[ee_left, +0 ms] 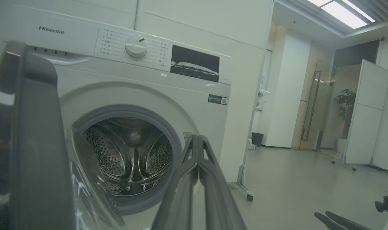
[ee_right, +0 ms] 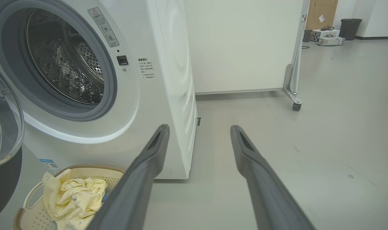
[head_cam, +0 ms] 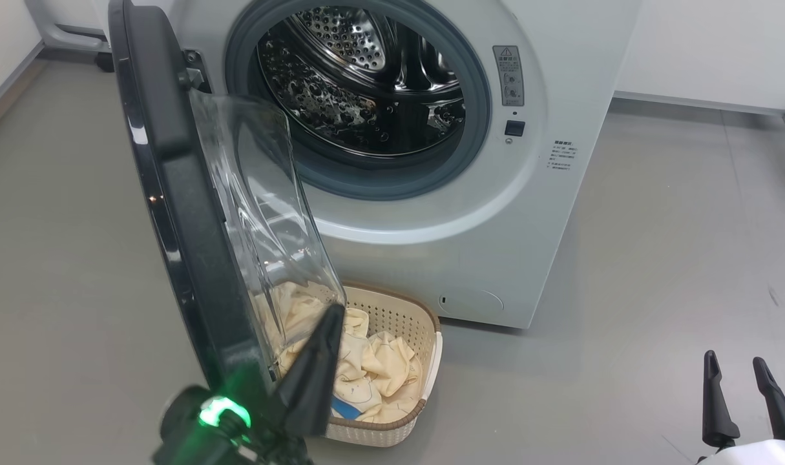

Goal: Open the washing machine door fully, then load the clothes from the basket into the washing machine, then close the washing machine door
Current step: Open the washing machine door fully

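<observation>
- Down at the lower left of the head view, the left gripper (head_cam: 331,318) has its two long dark fingers pressed flat together with nothing between them. The tip points up the picture, right over the bottom edge of the door's glass. Can't tell from here if it actually touches the glass.
- Its wrist is a dark lump with a green light (head_cam: 218,410), cut off by the frame's bottom edge.
- Over at the lower right, the right gripper (head_cam: 734,360) has its fingers spread wide and empty above the bare grey floor (head_cam: 625,290), well apart from the machine. Most of its body is out of frame.
- The washing machine door (head_cam: 172,219) is swung out on its left-side hinge and seen nearly edge-on, so its long axis runs up and down the picture. It's a glossy black ring, and its clear glass bowl (head_cam: 263,194) bulges to the right. The top is cropped, and the bottom sits behind the left arm.
- The basket (head_cam: 426,323) is cream perforated plastic with a brown rim. It sits on the floor just in front of the machine, below the opening. Its left part is behind the door glass, so it's blurry there.
- The clothes (head_cam: 384,363) are crumpled pale yellow fabric with thin line drawings and a blue bit. All of them are in the basket, partly hidden by the left gripper.
- The washing machine (head_cam: 508,258) is a white box with a perforated steel drum (head_cam: 366,77) and a grey rubber seal (head_cam: 480,110). The label text is too small to read.
</observation>
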{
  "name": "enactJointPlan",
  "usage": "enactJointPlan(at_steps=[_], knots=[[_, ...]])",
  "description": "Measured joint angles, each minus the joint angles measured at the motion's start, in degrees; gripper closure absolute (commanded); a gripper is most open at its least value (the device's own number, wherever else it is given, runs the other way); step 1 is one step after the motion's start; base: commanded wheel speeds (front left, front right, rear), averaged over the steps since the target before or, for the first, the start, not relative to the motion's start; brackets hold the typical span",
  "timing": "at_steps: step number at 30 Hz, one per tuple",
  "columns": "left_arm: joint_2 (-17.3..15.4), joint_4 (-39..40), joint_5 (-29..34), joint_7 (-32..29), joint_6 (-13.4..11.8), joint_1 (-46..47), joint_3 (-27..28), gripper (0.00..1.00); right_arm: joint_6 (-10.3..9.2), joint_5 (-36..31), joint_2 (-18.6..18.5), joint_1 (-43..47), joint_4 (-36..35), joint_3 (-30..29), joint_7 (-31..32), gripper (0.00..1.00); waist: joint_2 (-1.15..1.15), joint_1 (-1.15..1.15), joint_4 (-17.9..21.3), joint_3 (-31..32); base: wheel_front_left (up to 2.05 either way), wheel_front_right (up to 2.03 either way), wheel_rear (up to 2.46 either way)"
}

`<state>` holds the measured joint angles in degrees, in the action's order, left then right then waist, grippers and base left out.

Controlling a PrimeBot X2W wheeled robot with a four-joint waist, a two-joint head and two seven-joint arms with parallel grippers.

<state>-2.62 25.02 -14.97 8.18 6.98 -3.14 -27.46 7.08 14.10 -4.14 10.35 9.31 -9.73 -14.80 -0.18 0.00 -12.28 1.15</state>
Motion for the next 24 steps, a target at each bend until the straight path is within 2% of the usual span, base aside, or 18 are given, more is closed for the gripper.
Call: enactJointPlan(at_steps=[4,8,15,21,24], knots=[[-1.2,-3.3,0.2,-3.7,0.0,-2.7,-1.2,1.0,0.0,0.0,0.2,0.0,0.0,0.2,0.0,0.0,0.0,0.0,-0.2,-0.1,0.0,0.0,0.0],[-1.2,-5.0,0.5,-5.2,-0.1,-3.6,0.6,1.0,0.0,0.0,0.2,0.0,0.0,0.3,0.0,0.0,0.0,0.0,-0.6,-0.4,0.0,0.0,0.0],[-1.1,-6.9,2.7,-6.7,-3.7,-3.7,4.0,1.0,0.0,0.0,0.2,0.0,-0.1,0.4,0.0,0.0,0.0,0.0,-1.1,-0.9,0.0,0.0,0.0],[-1.1,-6.9,3.1,-7.5,-4.2,-3.7,4.0,1.0,0.0,0.1,0.1,0.1,-0.2,-0.5,0.0,0.0,0.0,0.0,-1.7,-1.0,0.0,0.0,0.0],[-1.0,-7.0,3.1,-7.7,-5.4,-3.7,4.3,1.0,0.0,0.1,0.1,0.2,-0.2,-0.6,0.0,0.0,0.0,0.0,-2.4,-1.0,0.0,0.0,0.0]])
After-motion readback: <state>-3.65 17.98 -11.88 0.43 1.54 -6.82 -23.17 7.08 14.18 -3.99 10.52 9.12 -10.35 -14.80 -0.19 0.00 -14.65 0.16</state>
